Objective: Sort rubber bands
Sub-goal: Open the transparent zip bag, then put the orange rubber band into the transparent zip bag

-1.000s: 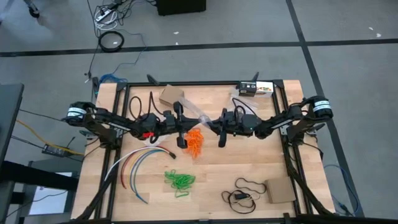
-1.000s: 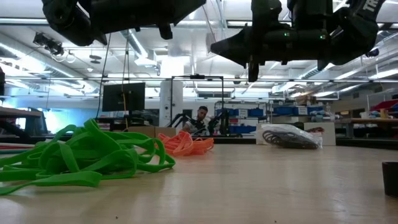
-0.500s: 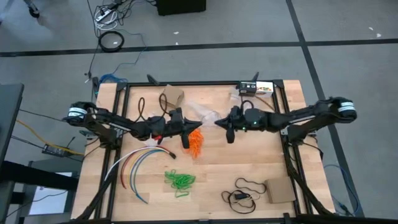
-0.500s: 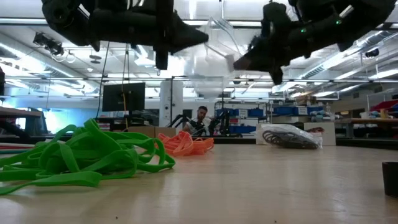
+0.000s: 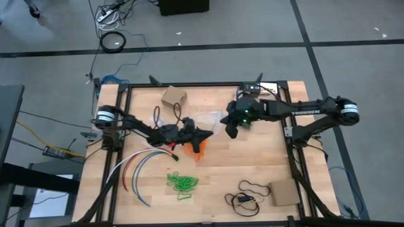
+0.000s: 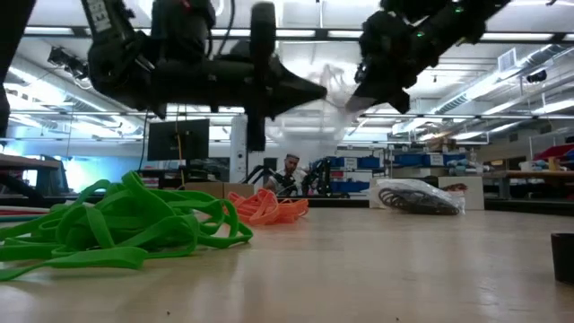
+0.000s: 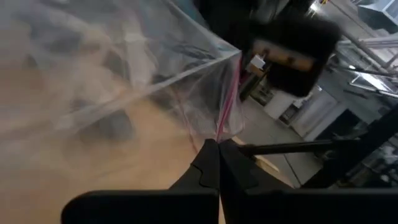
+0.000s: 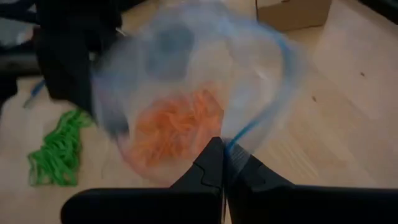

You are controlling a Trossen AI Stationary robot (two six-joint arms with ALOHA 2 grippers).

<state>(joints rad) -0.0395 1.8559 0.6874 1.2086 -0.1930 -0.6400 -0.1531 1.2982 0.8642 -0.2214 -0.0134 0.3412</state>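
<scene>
Both grippers pinch the rim of a clear plastic bag [image 5: 211, 120] held up between them above the table [image 5: 265, 164]. The left gripper [image 5: 207, 133] is pressed together on 1 edge, the right gripper [image 5: 225, 117] on the other. The orange rubber bands [image 5: 197, 149] lie in a heap under the bag, elongated toward the table's front. The green rubber bands [image 5: 182, 183] lie nearer the front edge, their pile stretched left to right.

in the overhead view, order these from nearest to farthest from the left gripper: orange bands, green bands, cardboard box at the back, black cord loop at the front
From the left gripper, high view:
1. Orange rubber bands, right beside and partly under it, mid-table.
2. Green rubber bands, toward the front, and the cardboard box, at the back left: too close to call.
3. Black cord loop, front right.
</scene>
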